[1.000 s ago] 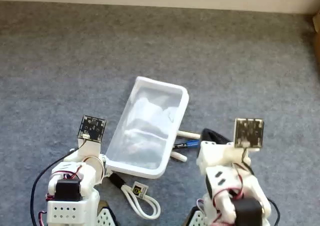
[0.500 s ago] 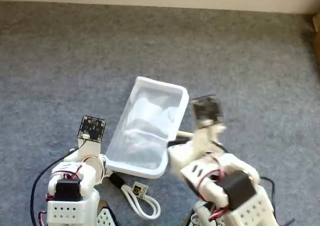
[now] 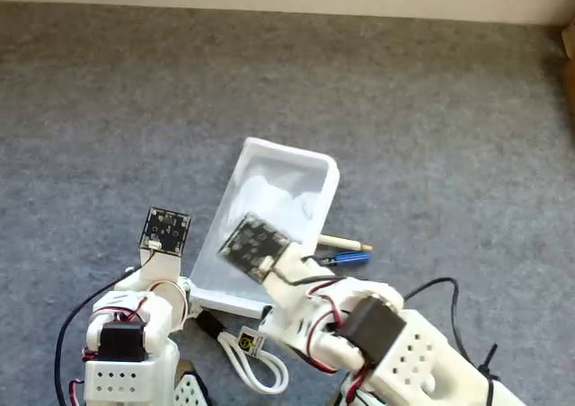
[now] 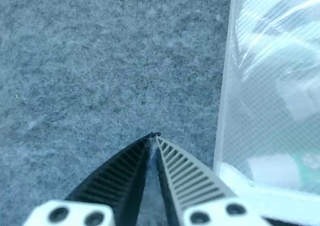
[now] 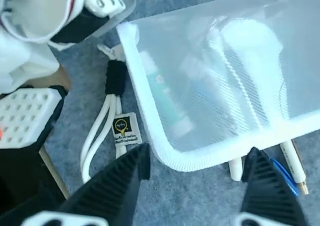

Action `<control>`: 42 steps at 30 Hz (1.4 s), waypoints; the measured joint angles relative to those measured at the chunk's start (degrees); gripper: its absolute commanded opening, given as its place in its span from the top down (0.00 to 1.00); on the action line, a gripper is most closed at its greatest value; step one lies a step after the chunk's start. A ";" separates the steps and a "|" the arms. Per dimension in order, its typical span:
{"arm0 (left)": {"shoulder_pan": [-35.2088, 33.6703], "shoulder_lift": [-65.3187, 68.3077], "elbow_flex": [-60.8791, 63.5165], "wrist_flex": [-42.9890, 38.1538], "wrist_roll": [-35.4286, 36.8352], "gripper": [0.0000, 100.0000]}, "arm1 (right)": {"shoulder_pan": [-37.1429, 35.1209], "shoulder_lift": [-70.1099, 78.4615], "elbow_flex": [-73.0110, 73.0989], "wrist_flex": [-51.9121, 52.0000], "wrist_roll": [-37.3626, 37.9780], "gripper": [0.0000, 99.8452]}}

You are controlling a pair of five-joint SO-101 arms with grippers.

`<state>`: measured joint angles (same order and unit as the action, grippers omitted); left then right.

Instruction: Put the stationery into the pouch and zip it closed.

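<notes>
Over on the left, the left gripper [image 4: 153, 136] sits low on the grey felt-like table cover [image 3: 431, 110], its ribbed fingers pressed together with nothing between them, just beside the long edge of the translucent white mesh pouch [image 3: 334, 186] but not gripping it. The pouch lies slantwise in the middle of the table with several pieces already showing through its mesh, among them a green-and-white tube [image 5: 167, 106] and a fat white cylinder [image 5: 250, 41]. I cannot tell from here how far its zip stands open. At its near end a white looped cord [image 3: 260, 370] with a small printed tag [image 3: 249, 341] trails onto the cover. The right gripper [image 5: 199, 158] hangs above the pouch's near corner, fingers spread wide and empty, straddling the rim. Further right, outside the pouch and tucked against its edge, lie a cream stick-shaped pencil [image 3: 341, 242], a blue pen [image 3: 346, 258] and a short white stick [image 5: 235, 168], so the filling is not finished. My worry is that nothing pins the pouch: if the wide jaws drop where they hang, they would likely pinch mesh instead of a pen and drag the whole bag. The loose sticks are round and lie close together, so a nudge could roll them under the pouch, and the cord could snag a finger.
</notes>
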<state>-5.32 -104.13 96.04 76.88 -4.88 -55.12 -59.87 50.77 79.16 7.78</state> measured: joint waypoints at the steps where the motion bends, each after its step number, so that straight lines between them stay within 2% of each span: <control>1: 0.00 0.00 0.00 0.00 0.00 0.99 | -0.09 0.79 0.00 0.00 0.79 0.70; 11: 0.00 0.00 0.00 0.00 0.00 0.99 | -0.44 5.89 0.00 -0.88 4.84 0.70; 21: 0.00 0.00 0.00 0.00 0.00 0.99 | -2.81 9.85 5.98 -10.55 4.92 0.70; 25: 0.00 0.00 0.00 0.00 0.00 0.99 | 2.11 10.73 6.42 -14.68 10.29 0.70; 32: 0.00 0.00 0.00 0.00 0.00 0.99 | 15.38 15.30 6.42 -23.47 18.29 0.70; 42: 0.00 0.00 0.00 0.00 0.00 0.99 | 26.99 26.46 6.42 -39.38 19.96 0.70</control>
<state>-5.32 -104.13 96.04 76.88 -4.88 -28.13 -33.41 57.19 39.78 27.74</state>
